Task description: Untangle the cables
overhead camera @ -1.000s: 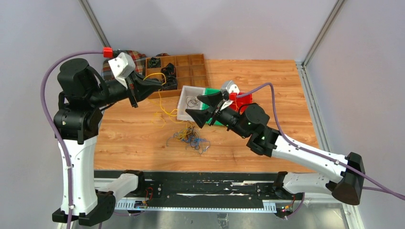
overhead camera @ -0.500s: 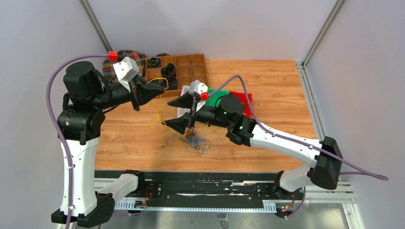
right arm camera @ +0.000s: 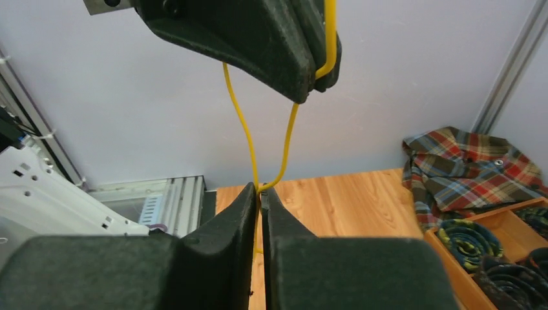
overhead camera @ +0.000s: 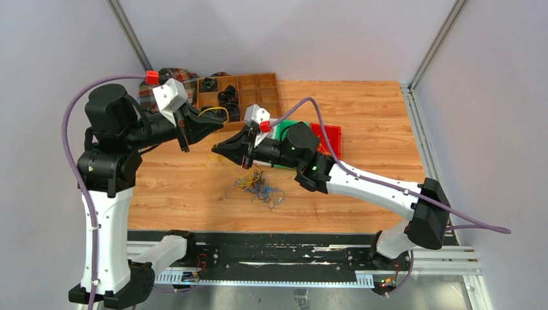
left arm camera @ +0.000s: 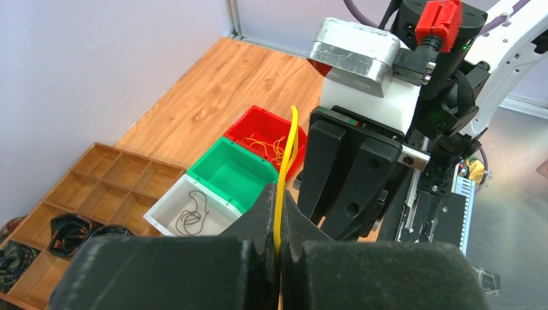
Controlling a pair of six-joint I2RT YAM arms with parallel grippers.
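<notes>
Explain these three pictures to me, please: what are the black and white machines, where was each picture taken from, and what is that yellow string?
The machines are two robot arms bolted to the near edge of a wooden table. The wide picture comes from a fixed camera above and behind them. The other two come from a small camera on each wrist, so that arm's own black fingers fill the foreground.

Each arm ends in a two-finger gripper. The left gripper and the right gripper are both shut on the same thin yellow cable, held in the air between them.

Below them on the table lies a tangle of thin cables in yellow, blue and black. Further back are a white bin, a green bin, a red bin, a wooden tray with compartments, and a plaid cloth.
</notes>
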